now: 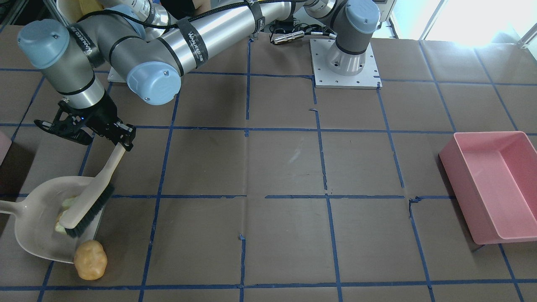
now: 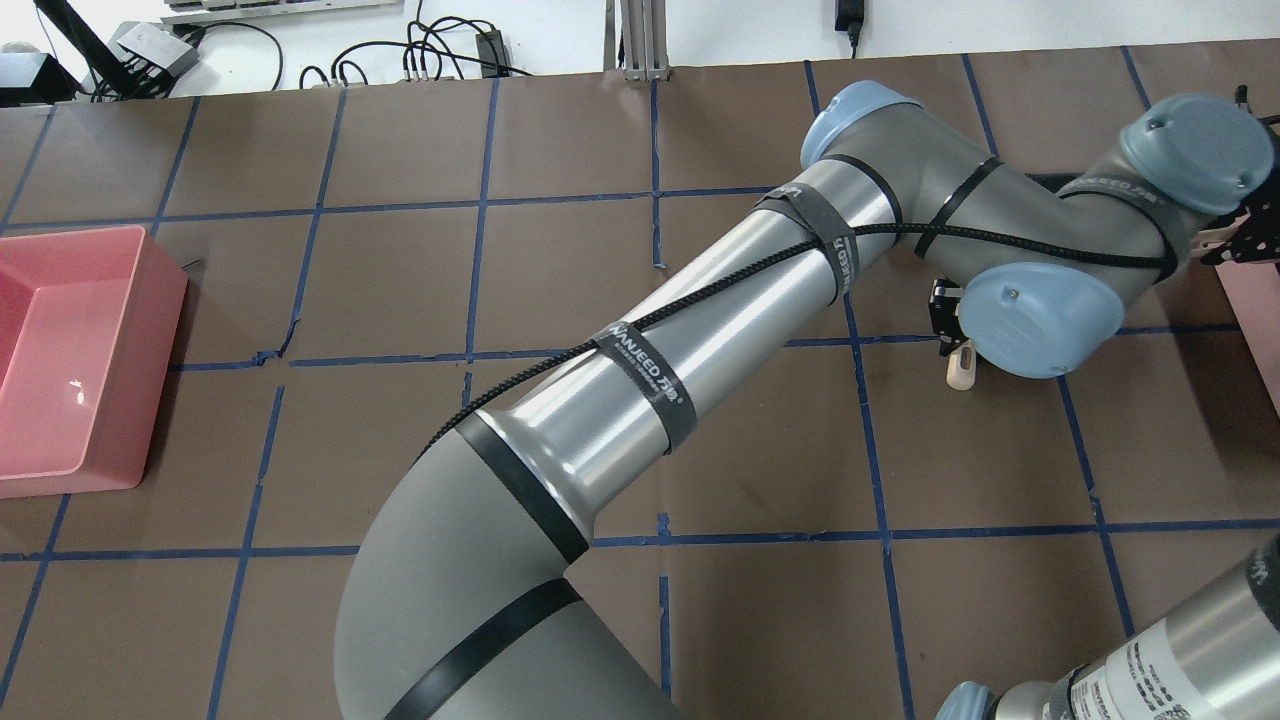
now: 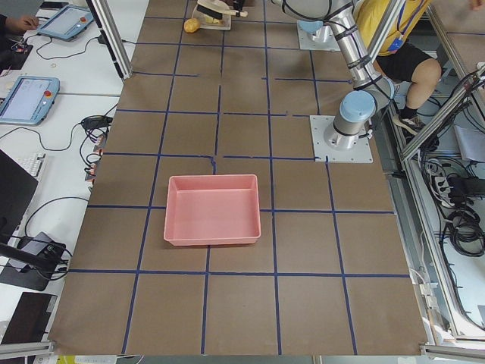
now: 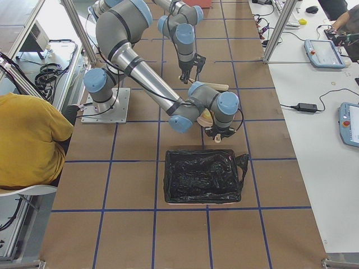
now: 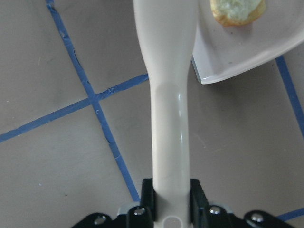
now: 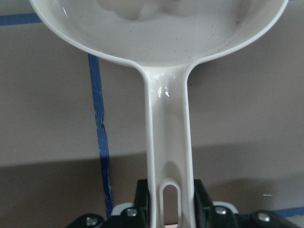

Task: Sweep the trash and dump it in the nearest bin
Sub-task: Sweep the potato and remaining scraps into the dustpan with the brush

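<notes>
Grip, left: the left end effector [image 5: 172, 195] is clamped on the handle of the brush [image 1: 86, 204], with its arm reaching across to the robot's right side.
Grip, right: the right end effector [image 6: 170, 194] is clenched round the handle of the dustpan [image 1: 33, 228], which rests on the surface [image 1: 285, 167].
Brush axis: it runs from the left end effector away from the robot, and the bristle head lies over the pan's mouth.
Trash in pan: two small chunks [image 1: 68, 203] sit behind the bristles.
Trash outside: the orange-yellow lump [image 1: 90, 260] sits on the surface against the lip's far corner, just past the brush tip.
Coming move: the bristles likely need to land on the lump's side away from the pan, then draw it in.
Bin: the bin [image 1: 3, 147] shows as a pink sliver near the pan's handle end, while the pink tray [image 1: 491, 184] lies well apart.
</notes>
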You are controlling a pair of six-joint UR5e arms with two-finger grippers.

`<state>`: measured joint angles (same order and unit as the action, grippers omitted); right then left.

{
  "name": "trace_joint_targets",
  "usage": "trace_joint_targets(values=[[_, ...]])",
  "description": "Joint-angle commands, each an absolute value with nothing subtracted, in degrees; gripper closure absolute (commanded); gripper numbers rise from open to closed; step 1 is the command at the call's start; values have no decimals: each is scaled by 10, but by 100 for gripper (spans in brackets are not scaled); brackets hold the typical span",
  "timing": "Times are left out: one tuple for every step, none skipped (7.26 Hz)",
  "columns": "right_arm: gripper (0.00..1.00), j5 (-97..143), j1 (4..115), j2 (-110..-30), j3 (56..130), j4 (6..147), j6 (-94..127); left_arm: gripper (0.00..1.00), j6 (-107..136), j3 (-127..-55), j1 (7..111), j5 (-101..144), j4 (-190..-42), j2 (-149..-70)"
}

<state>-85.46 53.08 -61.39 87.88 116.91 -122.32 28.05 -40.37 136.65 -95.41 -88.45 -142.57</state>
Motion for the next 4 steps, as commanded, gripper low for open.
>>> trace_joint_targets(values=[[100, -853, 531, -613, 878, 1170, -1213, 100, 264, -399, 1293, -954, -875, -1438], [100, -853, 531, -613, 878, 1171, -1198, 100, 231, -397, 1278, -954, -852, -1452], [100, -853, 531, -613, 878, 1171, -1197, 100, 190, -391, 1270, -951, -810, -1481], [100, -853, 531, -612, 879, 1172, -1196, 100, 133, -366, 1268, -952, -802, -1509]])
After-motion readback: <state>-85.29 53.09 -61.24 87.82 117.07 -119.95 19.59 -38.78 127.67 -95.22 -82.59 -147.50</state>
